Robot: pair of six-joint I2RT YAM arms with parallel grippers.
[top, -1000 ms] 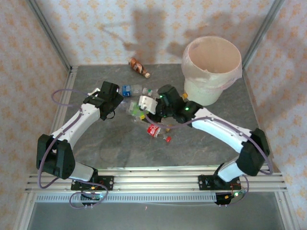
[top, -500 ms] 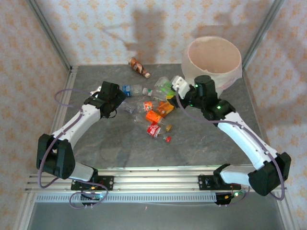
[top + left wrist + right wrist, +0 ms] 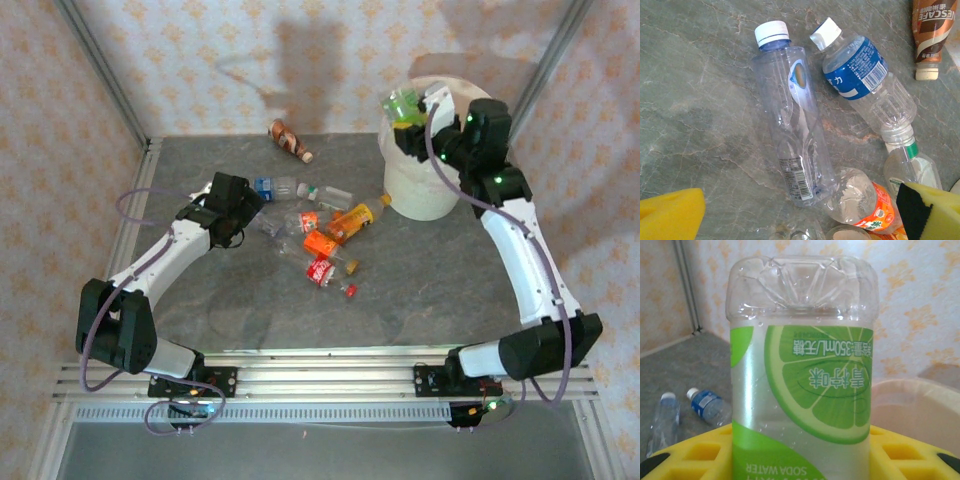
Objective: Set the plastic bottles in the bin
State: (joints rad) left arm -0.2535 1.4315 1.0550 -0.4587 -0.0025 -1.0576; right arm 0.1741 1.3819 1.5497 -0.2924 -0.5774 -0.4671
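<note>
The green-label soda water bottle (image 3: 800,385) is up in the air right at the left side of the bin (image 3: 420,190) rim. The right end effector (image 3: 412,120) is clamped on it, yellow pads (image 3: 690,452) on either side of the body and the base pointing away from the wrist, so the label reads upside down in the wrist view. Looks like it's being carried high to clear the rim before a drop, though it's hard to tell if the bottle sits fully over the opening. The rest of the plastic bottles (image 3: 325,228) lie in a loose pile mid-bench, with a brown coffee bottle (image 3: 290,140) off on its own near the back wall. The left end effector (image 3: 247,203) hovers low at the pile's left edge, jaws spread wide and holding nothing. A clear bottle (image 3: 792,130) and a blue-label one (image 3: 865,80) lie side by side right under it on the grey bench (image 3: 450,290), so it's probably lining up the next pick.
</note>
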